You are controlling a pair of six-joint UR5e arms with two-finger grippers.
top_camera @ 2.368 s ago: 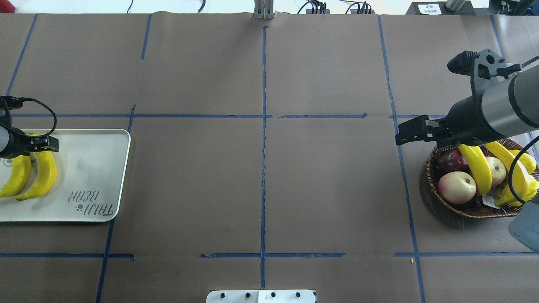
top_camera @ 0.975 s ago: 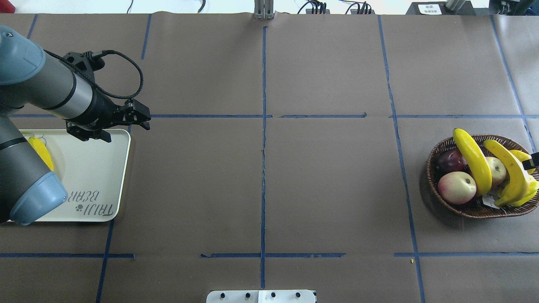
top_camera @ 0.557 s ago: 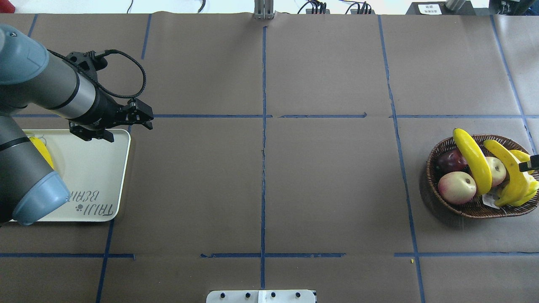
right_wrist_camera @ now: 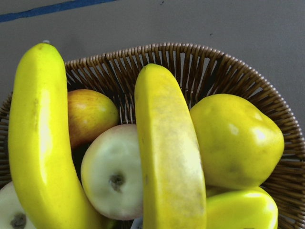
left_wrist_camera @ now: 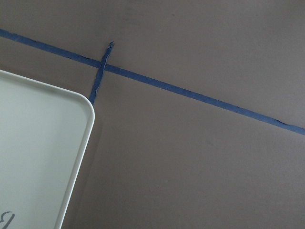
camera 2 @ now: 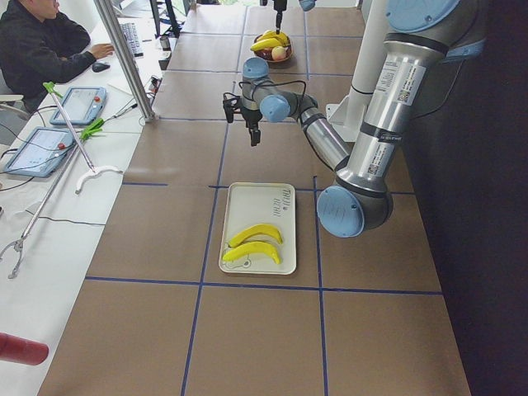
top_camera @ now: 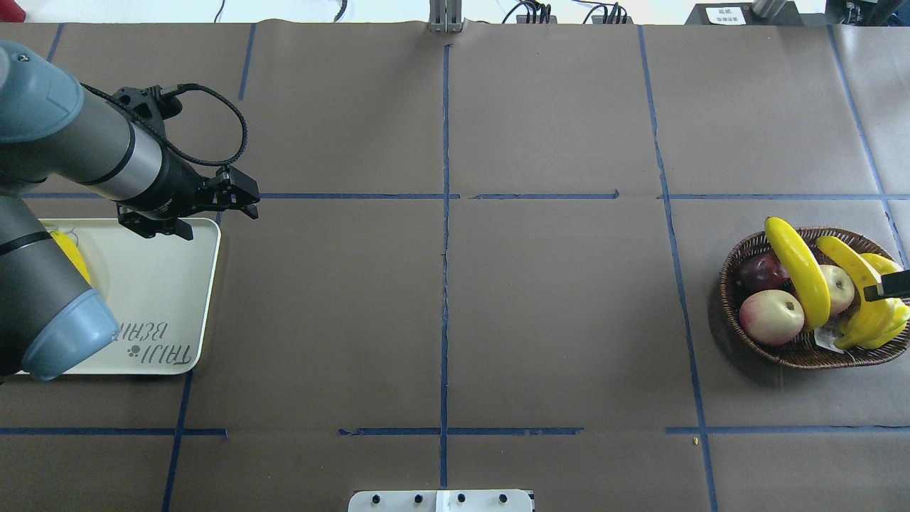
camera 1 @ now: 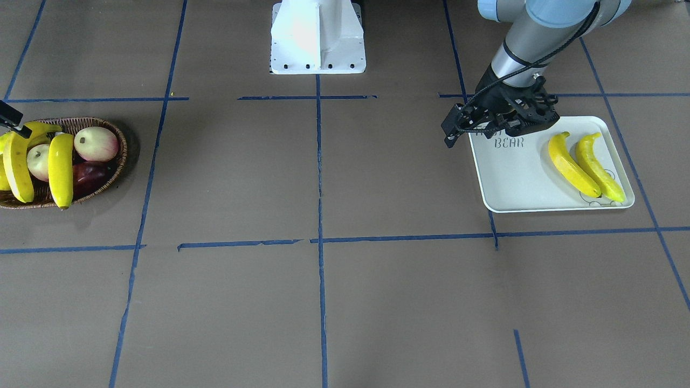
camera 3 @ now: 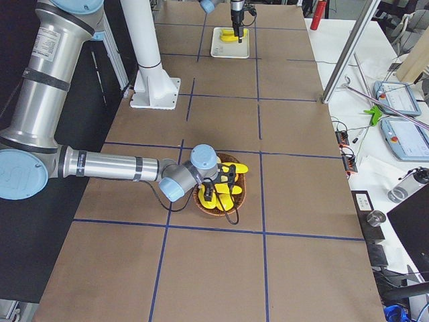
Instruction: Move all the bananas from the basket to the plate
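Two bananas [camera 1: 572, 164] [camera 1: 599, 168] lie side by side on the white plate [camera 1: 517, 180]. Two more bananas [top_camera: 800, 270] [top_camera: 853, 284] lie across the fruit in the wicker basket [top_camera: 732, 274]. In the right wrist view they share the frame [right_wrist_camera: 38, 143] [right_wrist_camera: 171, 157] with other fruit. My left gripper [top_camera: 247, 203] hangs empty above the plate's far right corner, fingers apart. My right gripper [camera 3: 221, 184] is over the basket. Only one of its fingers [top_camera: 887, 286] shows in the overhead view, above the right-hand banana. The side view shows its fingers spread.
The basket also holds pale and red apples [top_camera: 771, 316] and a plump yellow mango-like fruit [right_wrist_camera: 233, 138]. My left arm's elbow [top_camera: 64, 334] covers the plate's near left part. Blue tape lines cross the brown table. The robot's base [camera 1: 318, 37] stands at the near edge.
My left arm lifted off the bananas on the plate and moved to the plate's far right corner, then stayed there. My right arm drew back, and its finger now creeps back over the basket.
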